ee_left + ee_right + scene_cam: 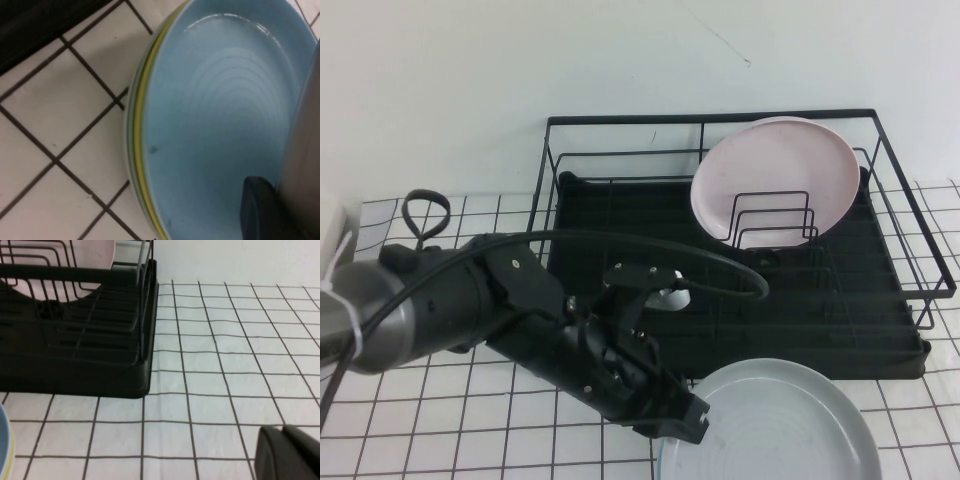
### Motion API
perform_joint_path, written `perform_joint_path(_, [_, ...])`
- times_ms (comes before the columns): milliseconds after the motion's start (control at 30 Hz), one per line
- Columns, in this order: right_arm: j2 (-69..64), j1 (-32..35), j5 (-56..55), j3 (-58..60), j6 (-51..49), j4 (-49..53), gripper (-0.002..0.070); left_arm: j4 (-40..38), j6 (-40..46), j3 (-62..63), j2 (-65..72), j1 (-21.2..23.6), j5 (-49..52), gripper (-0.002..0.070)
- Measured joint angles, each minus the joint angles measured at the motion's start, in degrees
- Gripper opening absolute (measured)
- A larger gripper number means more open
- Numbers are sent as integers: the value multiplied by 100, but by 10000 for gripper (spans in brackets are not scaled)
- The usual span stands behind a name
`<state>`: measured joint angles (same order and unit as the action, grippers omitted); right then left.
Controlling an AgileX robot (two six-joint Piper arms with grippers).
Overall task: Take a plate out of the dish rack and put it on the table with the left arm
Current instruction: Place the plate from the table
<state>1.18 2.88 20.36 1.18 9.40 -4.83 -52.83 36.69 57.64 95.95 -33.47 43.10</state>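
Note:
My left gripper [682, 420] is low at the left rim of a pale blue-grey plate [780, 425] over the gridded table [440, 440] in front of the dish rack [880, 350]. In the left wrist view a light blue plate tops a stack with a yellow-green rim [142, 165]. A pale grey surface [302, 140] stands right against the gripper; I cannot tell whether it is the grey plate. My right gripper [282, 430] is shut and empty, low over the table to the right of the rack [75, 365].
A pale pink plate [775, 170] stands upright between the wire dividers at the rack's back right; it also shows in the right wrist view [95, 250]. The light blue plate's edge [4, 440] lies in front of the rack. A white wall is behind.

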Motion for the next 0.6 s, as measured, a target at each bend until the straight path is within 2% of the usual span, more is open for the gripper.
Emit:
perform_joint_path(433, [0,0,0,0,0,0,-1,-49,0,0,309,0,-339,76])
perform_joint_path(500, [0,0,0,0,0,0,-1,-36,44,0,309,0,-339,132])
perform_joint_path(600, [0,0,0,0,0,0,-1,-12,82,0,319,0,-339,298])
